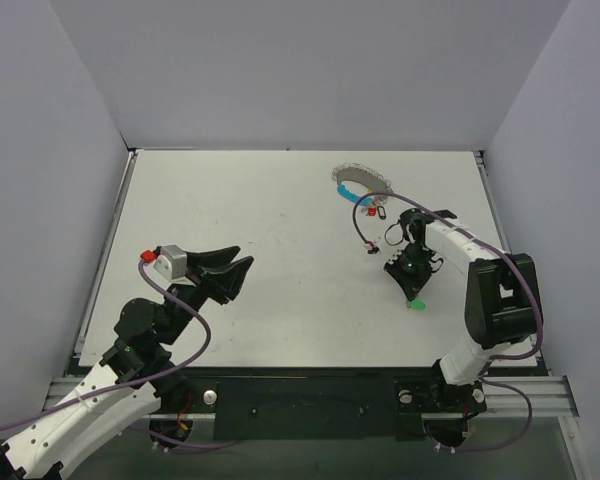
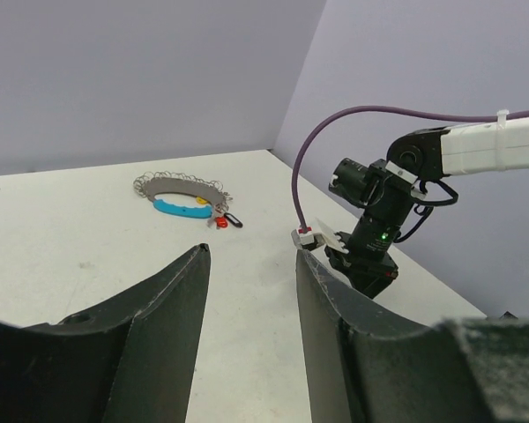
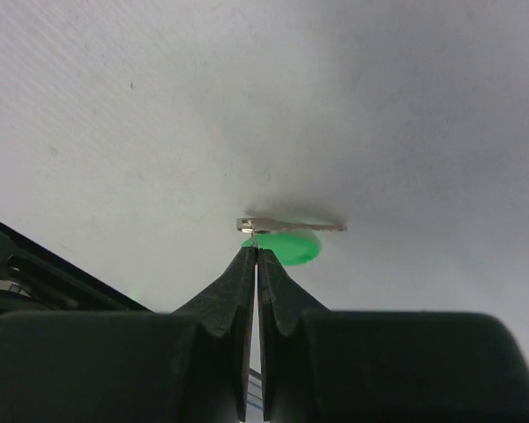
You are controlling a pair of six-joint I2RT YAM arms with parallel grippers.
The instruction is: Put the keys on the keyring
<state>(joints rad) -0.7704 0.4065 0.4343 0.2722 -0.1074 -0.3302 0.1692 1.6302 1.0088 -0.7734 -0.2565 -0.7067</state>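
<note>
The right claw [image 3: 257,250] is pinching the green key [image 3: 286,246]. Its two fingers are pressing together with only a hairline between them. The tips are meeting at the left end of the silvery blade, where the blade joins the green head. The grip appears to be on that thin edge, so the hold is looking slight.

In the overhead view this key is lying low against the surface [image 1: 280,210] at about 4 o'clock from its middle. The keyring [image 1: 358,184] is resting well apart from it, at about 1 o'clock. The keyring's light-blue segment is facing the arms, and small red tags [image 1: 372,210] are lying just beside it. From the right claw, the ring is sitting at roughly 11 o'clock.

The step in hand, as I judge it, is getting the key up off the surface and across to the ring. To do that well, the claw is going to need a straight, slow lift, since so narrow a pinch could let the key swivel or slip. The blade is also going to need turning so that the hole in the head meets the wire.

The left claw [image 2: 251,282] is hovering at about 8 o'clock with its fingers about half open, holding and touching nothing. It could well be used to steady the ring.
</note>
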